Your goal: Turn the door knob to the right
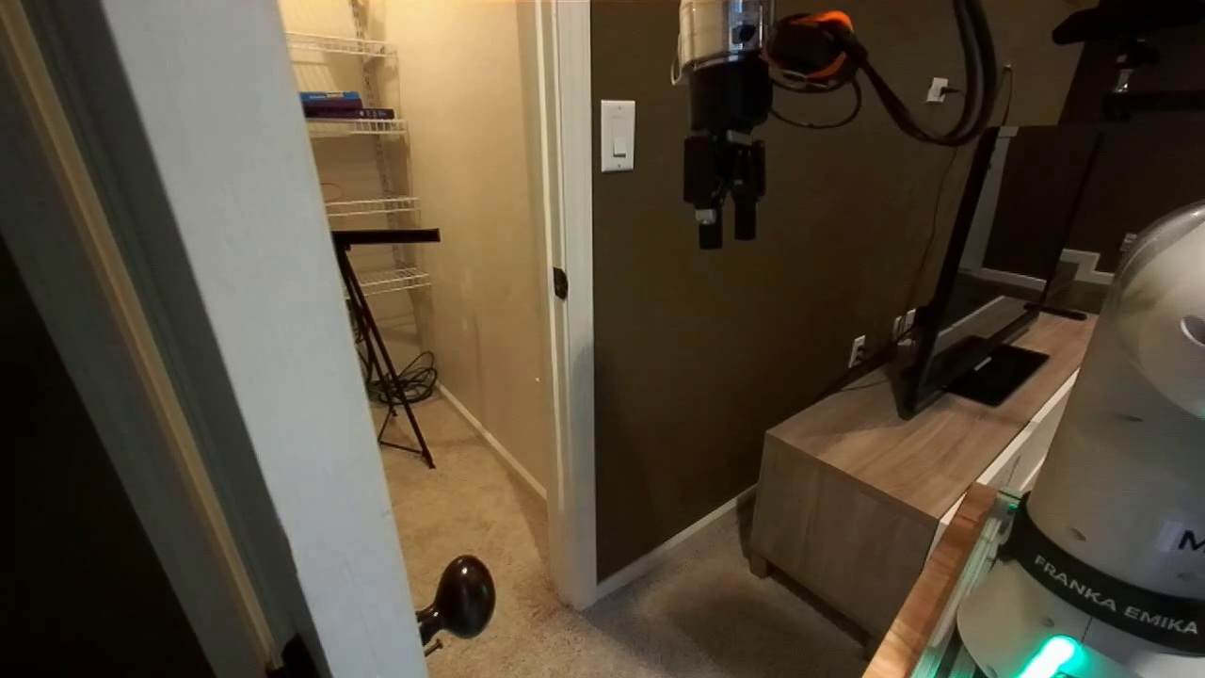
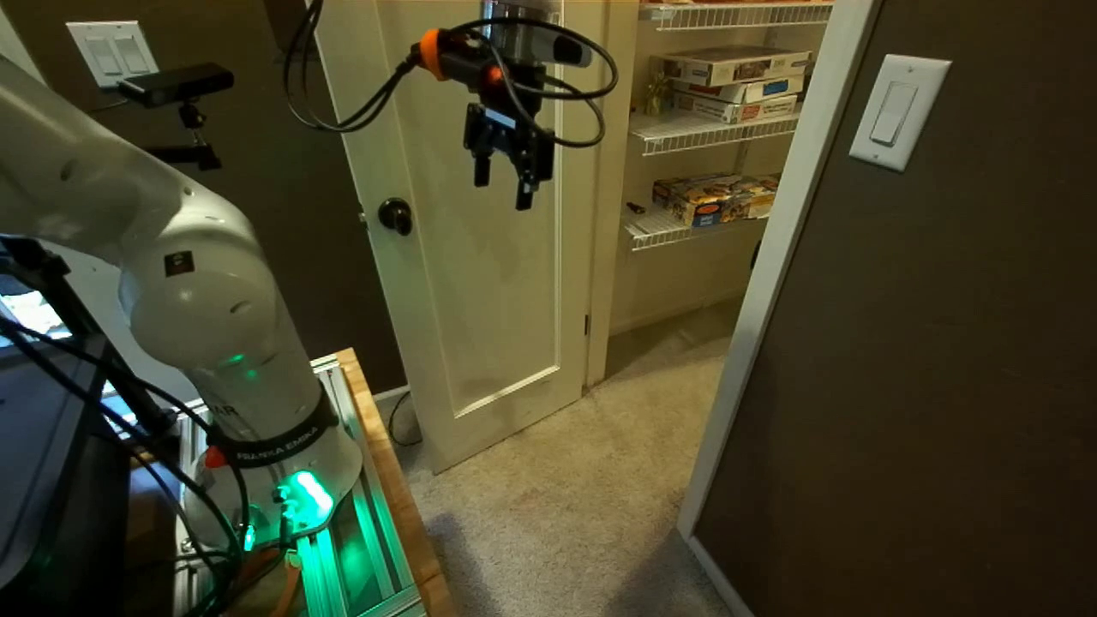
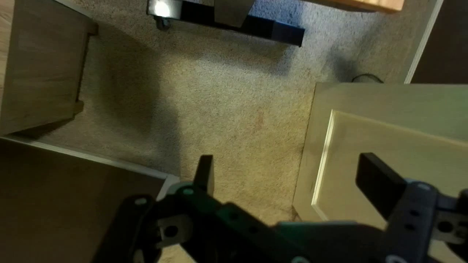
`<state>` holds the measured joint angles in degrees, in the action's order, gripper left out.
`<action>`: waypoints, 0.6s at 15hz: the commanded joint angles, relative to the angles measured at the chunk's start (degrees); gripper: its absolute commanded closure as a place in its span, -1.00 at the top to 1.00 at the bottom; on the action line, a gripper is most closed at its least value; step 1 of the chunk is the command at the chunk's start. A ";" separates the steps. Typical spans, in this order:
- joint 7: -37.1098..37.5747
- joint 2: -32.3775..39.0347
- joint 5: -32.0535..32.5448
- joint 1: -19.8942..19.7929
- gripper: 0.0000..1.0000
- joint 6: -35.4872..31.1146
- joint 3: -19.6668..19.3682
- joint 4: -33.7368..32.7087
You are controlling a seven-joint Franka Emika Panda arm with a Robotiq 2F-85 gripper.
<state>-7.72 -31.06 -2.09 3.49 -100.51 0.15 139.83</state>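
Two black fingers (image 1: 745, 218) of the black robotic gripper (image 1: 728, 234) hung parted and empty in an exterior view, well apart from the glossy dark rounded door knob (image 1: 471, 596) on the white panelled door (image 1: 292, 330). In an exterior view, the knob (image 2: 395, 216) sat near the door's free edge. In the wrist view, the fingers (image 3: 376, 179) stood wide, beige carpet (image 3: 237, 109) between them.

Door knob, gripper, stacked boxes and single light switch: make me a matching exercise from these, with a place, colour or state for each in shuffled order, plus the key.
1. Door knob
2. Gripper
3. Stacked boxes
4. Single light switch

A. White, on the brown wall
B. On a wire shelf
C. Dark, on the door
D. Open, holding nothing

Pairs: 1-C, 2-D, 3-B, 4-A
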 commanded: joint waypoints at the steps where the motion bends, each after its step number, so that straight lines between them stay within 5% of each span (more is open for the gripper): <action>1: -6.72 6.49 -2.48 3.62 1.00 3.46 -0.14 -4.79; 9: -13.12 15.96 -2.76 11.29 1.00 4.53 7.54 -3.06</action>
<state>-19.79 -18.01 -4.30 12.22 -98.14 4.15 136.84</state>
